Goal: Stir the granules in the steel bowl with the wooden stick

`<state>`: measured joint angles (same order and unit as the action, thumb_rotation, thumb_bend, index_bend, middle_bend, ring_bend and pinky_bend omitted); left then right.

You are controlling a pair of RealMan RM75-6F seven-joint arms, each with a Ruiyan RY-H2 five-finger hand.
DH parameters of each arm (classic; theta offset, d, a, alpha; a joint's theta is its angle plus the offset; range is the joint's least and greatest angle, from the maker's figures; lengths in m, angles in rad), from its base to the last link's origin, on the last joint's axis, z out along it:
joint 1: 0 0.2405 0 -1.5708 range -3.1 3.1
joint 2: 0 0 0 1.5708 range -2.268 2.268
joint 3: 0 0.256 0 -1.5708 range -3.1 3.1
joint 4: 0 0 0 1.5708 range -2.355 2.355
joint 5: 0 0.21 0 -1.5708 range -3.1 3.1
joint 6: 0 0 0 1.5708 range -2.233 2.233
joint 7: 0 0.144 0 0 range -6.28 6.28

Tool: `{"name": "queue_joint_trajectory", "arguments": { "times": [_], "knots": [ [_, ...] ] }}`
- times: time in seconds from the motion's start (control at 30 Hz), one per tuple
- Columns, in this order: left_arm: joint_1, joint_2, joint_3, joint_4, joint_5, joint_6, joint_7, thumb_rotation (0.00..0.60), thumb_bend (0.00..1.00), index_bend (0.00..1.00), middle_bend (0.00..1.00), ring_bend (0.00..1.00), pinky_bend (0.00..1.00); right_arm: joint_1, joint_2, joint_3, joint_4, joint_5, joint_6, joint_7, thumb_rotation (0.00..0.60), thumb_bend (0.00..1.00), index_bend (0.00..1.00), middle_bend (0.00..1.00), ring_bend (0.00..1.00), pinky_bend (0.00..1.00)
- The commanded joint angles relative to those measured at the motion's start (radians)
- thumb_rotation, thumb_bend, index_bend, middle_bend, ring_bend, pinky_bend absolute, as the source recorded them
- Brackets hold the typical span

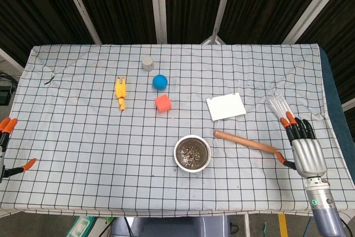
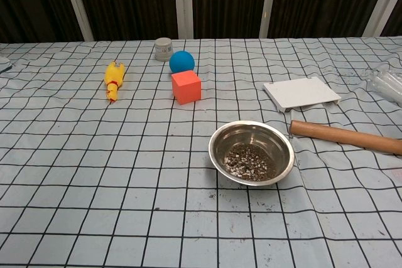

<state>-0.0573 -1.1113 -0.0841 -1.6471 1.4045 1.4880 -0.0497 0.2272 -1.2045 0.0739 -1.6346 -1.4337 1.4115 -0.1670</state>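
A steel bowl (image 1: 192, 153) (image 2: 252, 152) with dark and pale granules (image 2: 248, 162) in it stands near the table's front middle. Just right of the bowl a wooden stick (image 1: 244, 141) (image 2: 345, 137) lies flat on the checked cloth, running away to the right. My right hand (image 1: 303, 146) hovers by the stick's right end with its fingers spread and nothing in it. Only the orange-tipped black fingers and a bit of the palm of my left hand (image 1: 8, 144) show at the far left edge, holding nothing. Neither hand appears in the chest view.
Behind the bowl are an orange cube (image 1: 162, 103) (image 2: 186, 86), a blue ball (image 1: 160, 81) (image 2: 181, 61), a small grey cup (image 1: 147, 62) (image 2: 163, 49) and a yellow rubber chicken (image 1: 120, 93) (image 2: 113, 80). A white flat block (image 1: 226, 106) (image 2: 301, 93) lies behind the stick. Clear plastic (image 1: 276, 104) sits far right.
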Motion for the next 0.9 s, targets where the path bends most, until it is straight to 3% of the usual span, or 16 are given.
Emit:
{"name": "queue_joint_trajectory", "arguments": {
  "times": [0.03, 0.23, 0.33, 0.47, 0.57, 0.9],
  "knots": [
    [-0.003, 0.0, -0.001, 0.002, 0.001, -0.002, 0.001, 0.6, 0.04, 0.0, 0.0, 0.0, 0.0, -0.003, 0.002, 0.0, -0.008, 0.002, -0.002, 0.001, 0.6, 0.3, 0.0, 0.0, 0.0, 0.0],
    [-0.01, -0.001, -0.006, -0.003, -0.002, -0.01, -0.001, 0.6, 0.04, 0.0, 0.0, 0.0, 0.0, 0.019, -0.006, 0.01, -0.06, 0.007, -0.037, -0.033, 0.6, 0.3, 0.0, 0.0, 0.0, 0.0],
    [-0.012, -0.002, -0.004, -0.002, 0.013, -0.004, 0.001, 0.6, 0.04, 0.0, 0.0, 0.0, 0.0, 0.039, -0.024, 0.022, -0.084, 0.012, -0.054, -0.075, 0.6, 0.3, 0.02, 0.05, 0.07, 0.0],
    [-0.01, -0.006, -0.002, 0.005, 0.02, 0.003, -0.003, 0.6, 0.04, 0.0, 0.0, 0.0, 0.0, 0.084, -0.077, 0.045, -0.089, 0.04, -0.102, -0.157, 0.6, 0.3, 0.17, 0.22, 0.25, 0.01],
    [-0.013, -0.005, -0.008, 0.007, 0.009, -0.005, -0.019, 0.6, 0.04, 0.0, 0.0, 0.0, 0.0, 0.127, -0.126, 0.07, -0.08, 0.076, -0.148, -0.213, 0.6, 0.3, 0.25, 0.3, 0.31, 0.02],
    [-0.015, 0.001, -0.01, 0.019, -0.006, -0.02, -0.037, 0.6, 0.04, 0.0, 0.0, 0.0, 0.0, 0.247, -0.283, 0.121, -0.007, 0.215, -0.258, -0.376, 0.6, 0.3, 0.3, 0.34, 0.36, 0.03]
  ]
}}
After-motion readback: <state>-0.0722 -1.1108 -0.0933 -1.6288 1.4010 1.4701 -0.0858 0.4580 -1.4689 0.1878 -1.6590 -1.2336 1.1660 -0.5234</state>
